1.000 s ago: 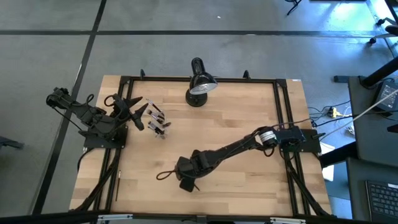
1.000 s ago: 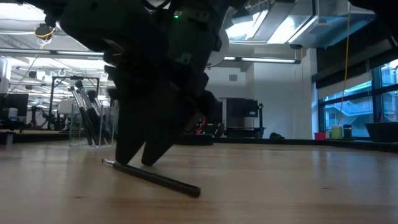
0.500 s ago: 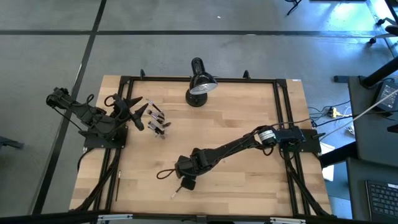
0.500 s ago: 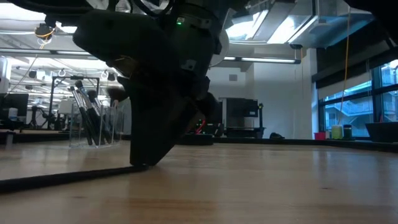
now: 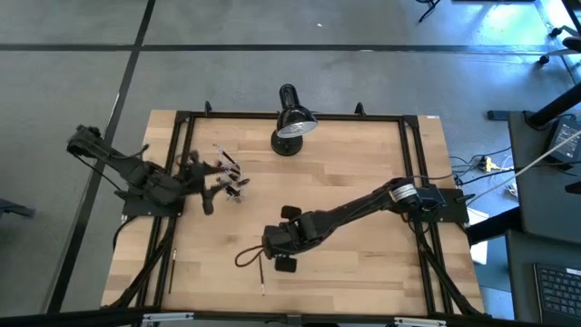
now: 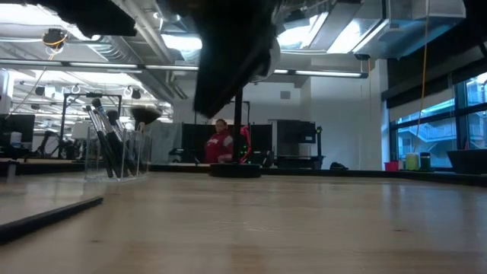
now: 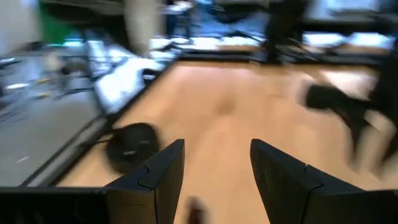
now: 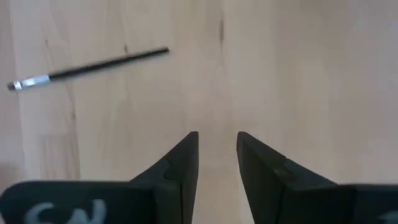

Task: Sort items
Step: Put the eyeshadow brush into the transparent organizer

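Left gripper (image 5: pixel 207 182) sits at the left side of the tabletop (image 5: pixel 363 173), just beside the clear cup (image 6: pixel 114 156). Fingers parted, nothing between them in the left wrist view. It's positioned next to the cup, so my guess is it handles whatever goes in or out of there.

Cup holds a bunch of brushes (image 6: pixel 103 129) upright, handles down. That looks like the sorted group.

One loose brush (image 5: pixel 262 274) lies flat near the front edge, centre-left. In the right wrist view the same brush (image 8: pixel 87 68) lies ahead of the fingers and off to one side, not between them.

Right gripper (image 5: pixel 283 238) hangs above the wood near that brush, arm stretched across from the right. Fingers slightly apart, empty. Probably needs realigning over the handle before a pinch; a thin stick flat on wood is easy to miss.

Desk lamp (image 5: pixel 290 118) at the back edge, out of play.
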Controlling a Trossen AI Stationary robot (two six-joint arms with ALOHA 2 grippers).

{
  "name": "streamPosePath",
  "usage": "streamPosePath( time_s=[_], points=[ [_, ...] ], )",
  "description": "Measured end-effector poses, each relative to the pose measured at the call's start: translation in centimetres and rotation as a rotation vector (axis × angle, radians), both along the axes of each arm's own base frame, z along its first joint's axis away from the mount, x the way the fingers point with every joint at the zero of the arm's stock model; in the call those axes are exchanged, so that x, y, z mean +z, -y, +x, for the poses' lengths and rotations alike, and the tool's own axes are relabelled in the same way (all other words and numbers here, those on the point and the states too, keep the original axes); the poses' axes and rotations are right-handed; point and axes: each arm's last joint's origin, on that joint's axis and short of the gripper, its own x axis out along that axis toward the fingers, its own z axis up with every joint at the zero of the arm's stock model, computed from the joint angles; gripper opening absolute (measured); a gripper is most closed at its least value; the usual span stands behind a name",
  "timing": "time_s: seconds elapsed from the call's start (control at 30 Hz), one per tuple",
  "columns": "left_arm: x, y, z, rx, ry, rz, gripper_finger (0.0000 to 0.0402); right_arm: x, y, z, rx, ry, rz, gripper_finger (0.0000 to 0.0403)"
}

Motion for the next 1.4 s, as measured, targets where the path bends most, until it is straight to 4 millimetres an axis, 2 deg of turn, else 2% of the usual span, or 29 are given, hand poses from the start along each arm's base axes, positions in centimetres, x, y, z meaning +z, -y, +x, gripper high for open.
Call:
streamPosePath(
  time_s=[0.1, 0.23, 0.4, 0.57, 0.7, 0.8, 0.87, 1.0, 1.1, 1.27, 1.4],
  points=[
    [-0.6, 1.3, 1.8, -0.145, -0.048, 0.022, 0.0180, 0.2, 0.3, -0.6, -0.021, -0.041, -0.052, 0.0110],
    [-2.2, 3.2, 4.5, -0.327, -0.133, 0.050, 0.0180, -0.2, 0.8, -1.4, -0.080, -0.091, -0.163, 0.0110],
    [-4.2, 4.8, 6.9, -0.425, -0.324, 0.065, 0.0180, -0.6, 1.3, -2.9, -0.104, -0.082, -0.165, 0.0095],
    [-4.6, 6.4, 9.1, -0.512, -0.418, 0.020, 0.0180, 0.4, 2.8, -7.1, -0.170, 0.029, -0.088, 0.0046],
    [-6.1, 8.1, 10.3, -0.660, -0.453, 0.044, 0.0180, 1.0, 3.3, -10.5, -0.050, 0.200, 0.090, 0.0007],
    [-7.8, 9.3, 10.8, -0.770, -0.508, 0.110, 0.0180, 1.4, 3.7, -12.7, 0.028, 0.326, 0.207, 0.0010],
    [-8.3, 10.0, 11.5, -0.810, -0.534, 0.124, 0.0180, 1.4, 4.3, -14.3, 0.023, 0.378, 0.223, 0.0017],
    [-8.4, 11.0, 13.5, -0.870, -0.545, 0.127, 0.0180, 1.4, 6.0, -17.4, -0.088, 0.436, 0.175, 0.0020],
    [-8.3, 11.7, 15.1, -0.935, -0.558, 0.116, 0.0180, 0.6, 7.1, -19.5, -0.173, 0.403, 0.148, 0.0015],
    [-9.4, 12.8, 17.1, -1.024, -0.668, 0.130, 0.0180, -0.3, 7.8, -21.6, -0.286, 0.381, 0.210, 0.0008],
    [-10.5, 13.2, 18.6, -1.055, -0.777, 0.188, 0.0180, -0.3, 7.9, -21.7, -0.297, 0.394, 0.211, 0.0008]
  ],
)
